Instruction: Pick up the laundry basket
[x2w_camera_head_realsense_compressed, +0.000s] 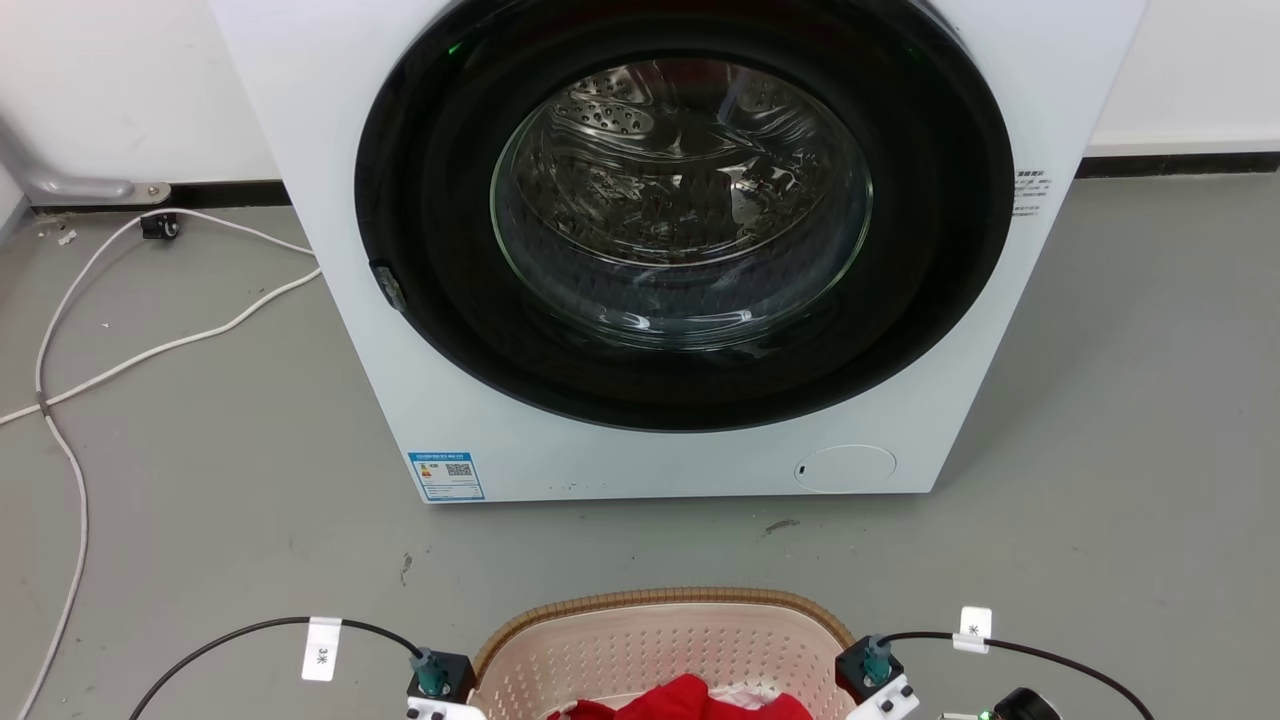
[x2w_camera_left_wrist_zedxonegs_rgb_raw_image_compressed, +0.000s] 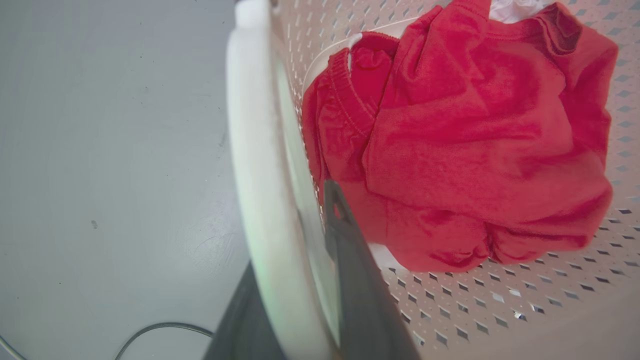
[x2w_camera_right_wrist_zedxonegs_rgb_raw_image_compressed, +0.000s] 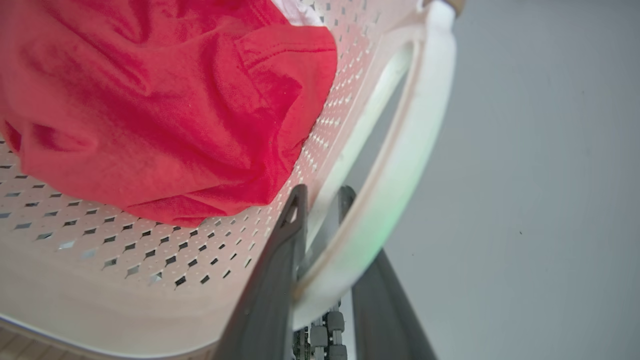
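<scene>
Head view: bright, flat, diffuse light, sharp all over. Glare streaks and reflections in the washer (x2w_camera_head_realsense_compressed: 640, 460) door glass (x2w_camera_head_realsense_compressed: 680, 200); thin soft shadow on the floor (x2w_camera_head_realsense_compressed: 200, 450) along the washer base. Wrist views: wide-angle, near field out of focus. Handle (x2w_camera_left_wrist_zedxonegs_rgb_raw_image_compressed: 255, 150) and left fingers (x2w_camera_left_wrist_zedxonegs_rgb_raw_image_compressed: 360, 300) blurred, same for right fingers (x2w_camera_right_wrist_zedxonegs_rgb_raw_image_compressed: 265, 300). Faint green cast low on both handles. Red cloth (x2w_camera_left_wrist_zedxonegs_rgb_raw_image_compressed: 475, 140) saturated, weave mostly resolved.

Head view's lower corners carried thin black cables (x2w_camera_head_realsense_compressed: 265, 623), white paper tags (x2w_camera_head_realsense_compressed: 321, 648) and teal plugs (x2w_camera_head_realsense_compressed: 430, 672) on black wrist blocks (x2w_camera_head_realsense_compressed: 456, 672); wrist views showed long dark-grey tapered fingers (x2w_camera_left_wrist_zedxonegs_rgb_raw_image_compressed: 360, 300).
</scene>
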